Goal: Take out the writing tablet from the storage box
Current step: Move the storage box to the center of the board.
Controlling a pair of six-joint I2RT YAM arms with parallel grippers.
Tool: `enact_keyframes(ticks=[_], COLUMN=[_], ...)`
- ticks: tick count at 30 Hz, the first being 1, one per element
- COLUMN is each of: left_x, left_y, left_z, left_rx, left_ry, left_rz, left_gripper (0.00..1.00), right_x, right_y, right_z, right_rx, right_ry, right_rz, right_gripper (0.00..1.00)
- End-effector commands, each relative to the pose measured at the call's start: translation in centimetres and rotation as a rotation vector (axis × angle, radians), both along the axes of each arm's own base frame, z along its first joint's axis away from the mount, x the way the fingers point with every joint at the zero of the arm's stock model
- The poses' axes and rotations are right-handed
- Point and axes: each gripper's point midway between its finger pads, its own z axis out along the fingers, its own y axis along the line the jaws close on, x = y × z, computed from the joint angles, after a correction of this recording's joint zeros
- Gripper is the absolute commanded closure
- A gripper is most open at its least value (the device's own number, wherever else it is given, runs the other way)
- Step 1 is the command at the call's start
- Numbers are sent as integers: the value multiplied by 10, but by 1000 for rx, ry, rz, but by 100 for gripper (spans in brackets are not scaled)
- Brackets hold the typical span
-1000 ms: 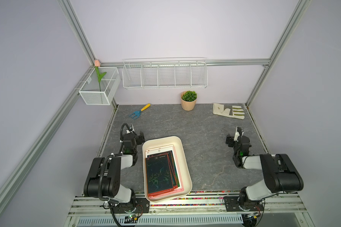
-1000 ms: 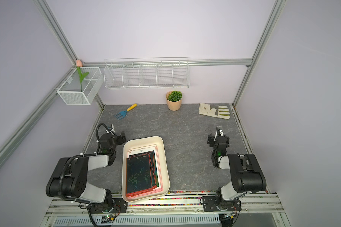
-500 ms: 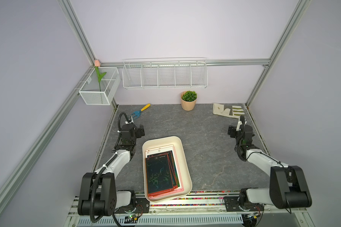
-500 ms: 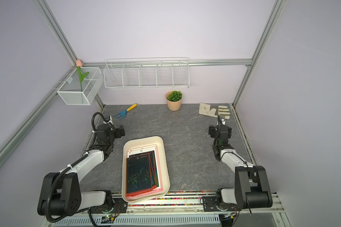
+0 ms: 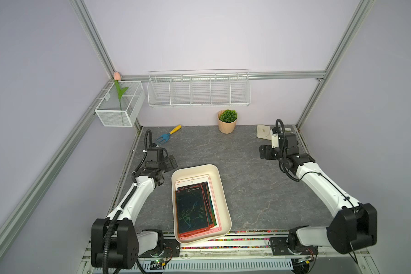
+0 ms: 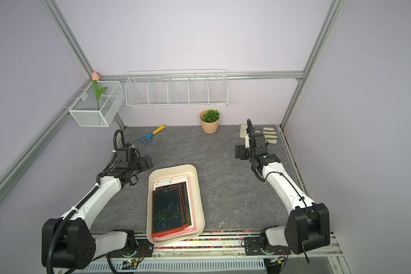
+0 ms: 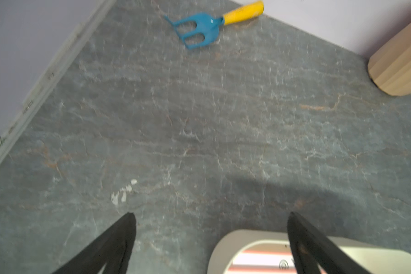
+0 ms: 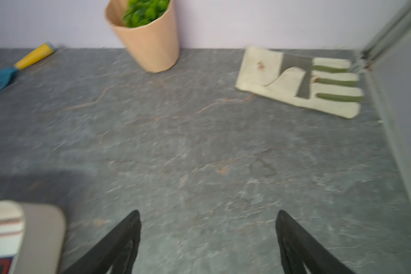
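The cream-white storage box (image 5: 195,167) (image 6: 173,167) lies at the front middle of the table. It holds a stack of writing tablets; the top tablet (image 5: 191,211) (image 6: 167,211) has a red frame and a dark screen with green scribbles. My left gripper (image 5: 170,160) (image 6: 145,162) (image 7: 210,214) hovers open just left of the box's far corner (image 7: 223,246), with nothing between its fingers. My right gripper (image 5: 264,151) (image 6: 239,151) (image 8: 208,212) is open and empty over bare table, well to the right of the box (image 8: 43,232).
A blue rake with a yellow handle (image 5: 167,135) lies at the back left. A potted plant (image 5: 227,121) and a glove (image 5: 263,130) are at the back. A wire rack (image 5: 198,90) and a mesh basket (image 5: 120,104) hang on the walls.
Both arms have unfolded from near their bases and reached up and toward the back of the table. Both grippers stayed open. The box and tablets have not moved.
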Motion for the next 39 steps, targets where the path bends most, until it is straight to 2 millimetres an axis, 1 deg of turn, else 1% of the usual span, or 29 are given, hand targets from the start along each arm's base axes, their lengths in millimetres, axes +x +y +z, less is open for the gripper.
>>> enact_keyframes(ticks=[1,8,10,12,14,17,19,21,22,27,29,30,34,36,38,39], left_x=[-26,-53,-59,-63,-69,-77,-81,-85,-87,-90,-91,-90,-86,-82,-76,-72], left_y=[-10,-15,-19,-21,-24,-31,-35,-35,-35,-31,-28,-26,-27,-24,-21,-21], left_z=[-2,7,7,3,-7,-24,-32,-38,-42,-56,-62,-64,-80,-88,-93,-96], left_rx=[-94,-148,-171,-181,-199,-223,-240,-243,-245,-241,-227,-219,-221,-204,-172,-169], left_ry=[114,141,148,164,200,255,280,307,317,339,348,351,384,418,455,465], left_rz=[22,21,14,12,7,2,-5,-1,2,34,50,60,77,98,103,99], left_gripper=[1,1,2,6,11,16,21,31,34,41,46,48,72,75,81,83], right_x=[-43,-93,-103,-110,-116,-120,-123,-124,-124,-126,-125,-124,-121,-118,-114,-112], right_y=[39,103,116,125,133,146,155,161,164,177,179,180,189,192,195,199], right_z=[-22,-35,-39,-42,-45,-51,-57,-62,-65,-82,-88,-90,-98,-100,-105,-107], right_rx=[94,112,109,89,85,101,99,97,97,87,85,82,82,77,65,63], right_ry=[210,346,369,387,405,423,439,449,455,490,499,500,514,518,529,535], right_rz=[100,243,269,286,296,309,326,329,331,342,343,341,357,362,366,374], right_gripper=[11,11,11,11,10,9,8,8,7,5,4,4,2,1,0,1])
